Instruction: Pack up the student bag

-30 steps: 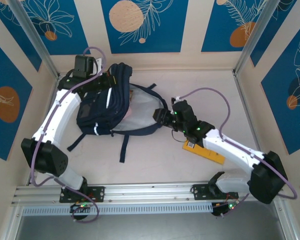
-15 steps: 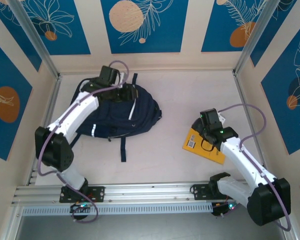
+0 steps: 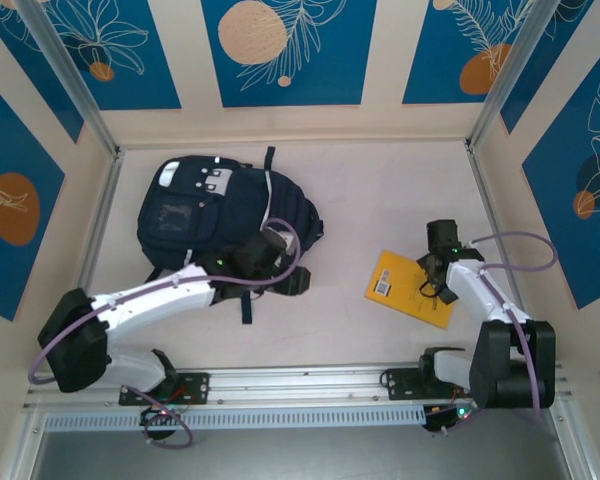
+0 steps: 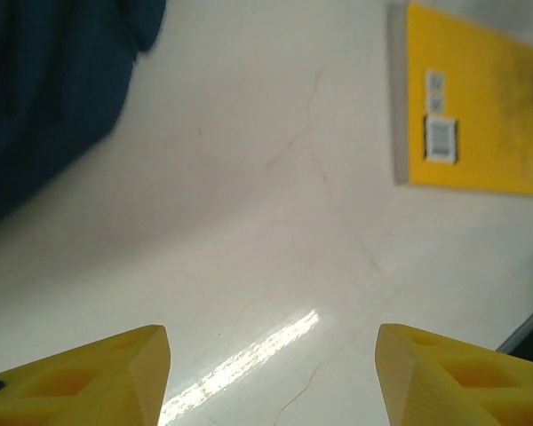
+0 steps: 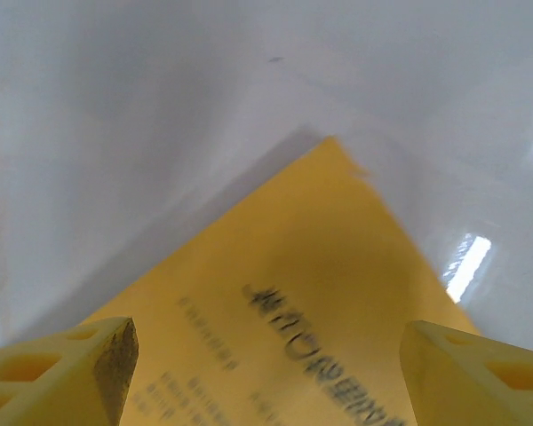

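Two arms are observed over a pale, off-white table: the left arm and the right arm. The surface is seen to be smooth and glossy; fine hairline marks and a bright streak of reflected light are recorded in the left wrist view. The table is enclosed on three sides by cream walls fitted with blue panels bearing white leaf outlines and orange discs; metal posts are set at the rear corners; a metal rail is fixed along the near edge.

The bag is found lying flat at the rear left of the table, white patches turned upward, one strap trailed toward the near edge. The left gripper is held just beside the bag's near right corner; its yellow fingers are spread apart with nothing between them.

A yellow book is laid flat at the right, well apart from the bag. The right gripper is positioned over the book; its fingers are parted and nothing is grasped.
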`<act>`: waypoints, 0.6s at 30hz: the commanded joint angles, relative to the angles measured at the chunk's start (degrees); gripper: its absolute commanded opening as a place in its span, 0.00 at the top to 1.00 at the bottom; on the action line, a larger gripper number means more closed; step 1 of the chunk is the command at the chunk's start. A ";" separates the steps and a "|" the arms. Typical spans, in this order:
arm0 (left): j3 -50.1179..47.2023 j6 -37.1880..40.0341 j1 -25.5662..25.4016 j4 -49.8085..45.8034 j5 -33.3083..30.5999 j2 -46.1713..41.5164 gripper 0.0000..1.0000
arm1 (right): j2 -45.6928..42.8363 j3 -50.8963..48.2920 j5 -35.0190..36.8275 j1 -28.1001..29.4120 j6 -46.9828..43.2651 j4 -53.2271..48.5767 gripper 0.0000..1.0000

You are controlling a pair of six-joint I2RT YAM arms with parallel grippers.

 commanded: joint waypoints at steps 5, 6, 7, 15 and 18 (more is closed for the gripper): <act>-0.78 -0.61 -1.51 6.34 -0.34 3.88 0.39 | 8.39 0.46 -8.70 -4.92 2.65 4.32 0.22; -0.87 -0.65 -1.46 6.45 -0.51 3.88 0.39 | 9.79 1.17 -10.74 -4.65 2.93 3.66 0.23; -1.03 -0.56 -1.50 6.59 -0.66 3.78 0.39 | 10.79 1.45 -12.53 -3.97 3.24 3.46 0.25; -1.74 1.53 -1.41 4.62 -4.38 1.86 0.38 | 4.23 -3.13 -20.30 6.13 8.45 4.50 0.29; -1.69 1.61 -1.24 4.06 -5.15 1.90 0.38 | 0.26 -5.33 -22.29 10.31 12.03 3.55 0.30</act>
